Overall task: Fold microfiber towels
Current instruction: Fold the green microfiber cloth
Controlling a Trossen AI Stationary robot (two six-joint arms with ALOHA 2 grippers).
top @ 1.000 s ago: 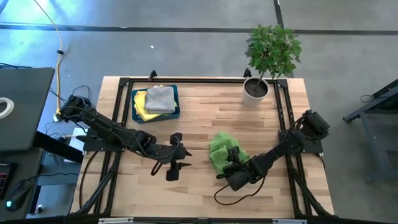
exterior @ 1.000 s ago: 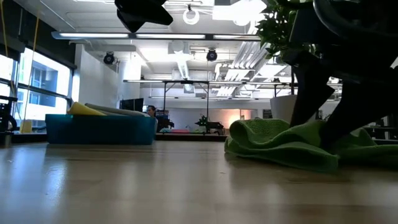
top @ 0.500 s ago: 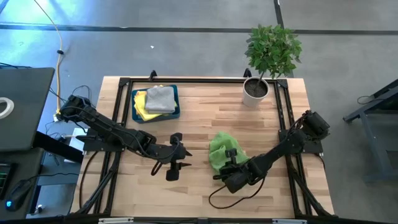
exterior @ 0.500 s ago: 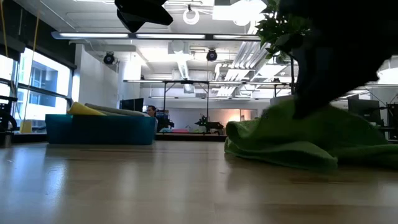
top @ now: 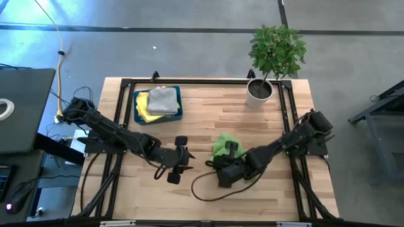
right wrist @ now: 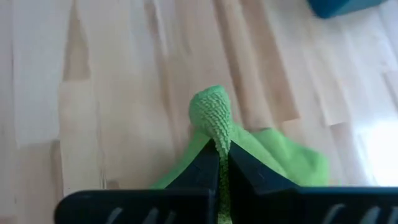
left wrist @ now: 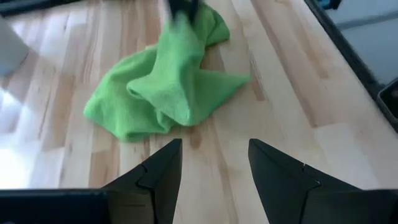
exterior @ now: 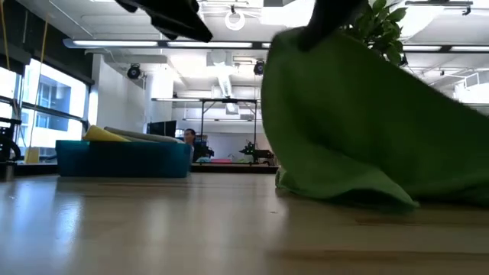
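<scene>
A bright green microfiber towel [top: 221,146] lies crumpled at the middle of the table, and part of it is drawn up into a peak [exterior: 321,99]. My right gripper [top: 229,151] is shut on it from above. My left gripper [top: 183,156] hovers open just left of the towel, nothing between its fingers [left wrist: 214,149]. A yellow towel [top: 144,106] and a grey towel [top: 163,99] lie in a dark teal tray [top: 179,113] at the far left. My right gripper pinches a bunched-up fold of the green towel [right wrist: 211,115] between its two fingers. The fingers come from above, slanting down. The towel hangs below them like a tent, and its lower edge [exterior: 344,197] rests on the table.
A potted plant [top: 260,90] stands at the far right of the table. The teal tray [exterior: 122,159] sits at the far left. Bare wood lies along the near edge and between the tray and the plant.
My right gripper has shut on the green towel and gone up and toward the table's left edge. The pinched part of the towel has risen into a tall peak, while its lower edge has stayed on the table.
</scene>
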